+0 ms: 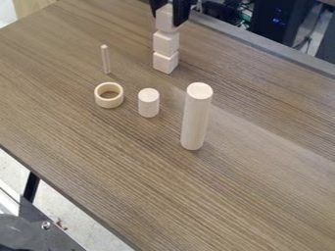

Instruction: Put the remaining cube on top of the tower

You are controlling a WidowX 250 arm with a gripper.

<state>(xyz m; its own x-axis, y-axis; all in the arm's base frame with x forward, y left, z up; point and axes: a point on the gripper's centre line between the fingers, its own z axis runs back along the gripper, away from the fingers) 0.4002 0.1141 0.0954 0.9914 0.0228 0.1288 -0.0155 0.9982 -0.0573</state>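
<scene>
At the top edge, the black gripper (169, 11) hangs over the tower, shut on the top cube (166, 20), with one finger on each side of it. That pale wooden cube sits in line over the middle cube (166, 43), and its underside is still a little above it. The bottom cube (165, 62) stands on the table below them. The stack looks upright, with its cubes turned slightly differently.
On the wooden table (131, 162), a tall cylinder (196, 117) stands nearer the camera than the tower. A short cylinder (148, 103), a wooden ring (100, 98) and a thin peg (106, 60) are to the left.
</scene>
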